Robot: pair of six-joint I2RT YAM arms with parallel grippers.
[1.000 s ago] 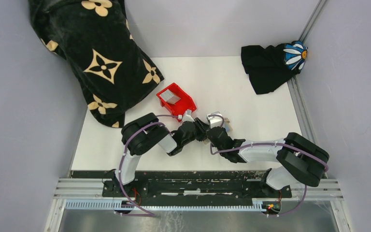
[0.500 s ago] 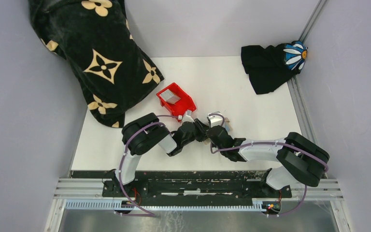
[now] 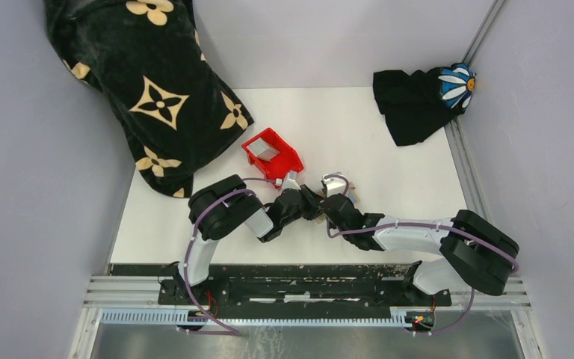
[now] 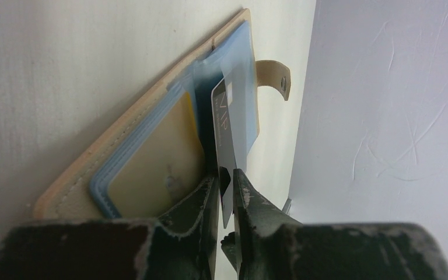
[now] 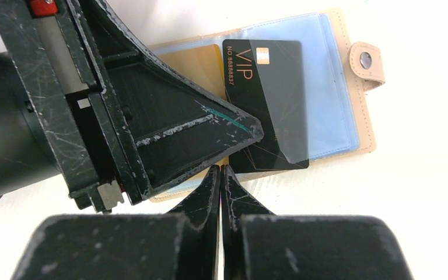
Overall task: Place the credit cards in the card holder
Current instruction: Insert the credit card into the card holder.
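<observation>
The tan card holder (image 5: 364, 119) lies open on the white table, its blue plastic sleeves facing up and its snap tab (image 5: 366, 60) at the right. A gold card (image 5: 198, 61) sits in one sleeve. My left gripper (image 4: 226, 175) is shut on a black VIP credit card (image 5: 268, 99), whose far end lies in a blue sleeve (image 4: 239, 64). My right gripper (image 5: 220, 169) is shut and empty, its tips at the holder's near edge. In the top view both grippers (image 3: 315, 203) (image 3: 334, 202) meet over the holder (image 3: 350, 193). More grey cards (image 3: 267, 152) lie in the red bin.
A red plastic bin (image 3: 285, 163) stands just behind the left gripper. A black cloth with cream flowers (image 3: 149, 90) covers the back left. A black cloth with a daisy (image 3: 418, 101) lies at the back right. Grey walls enclose the table.
The right arm's elbow has swung a little to the right. Both grippers stay at the card holder, the left now shut on the black card.
</observation>
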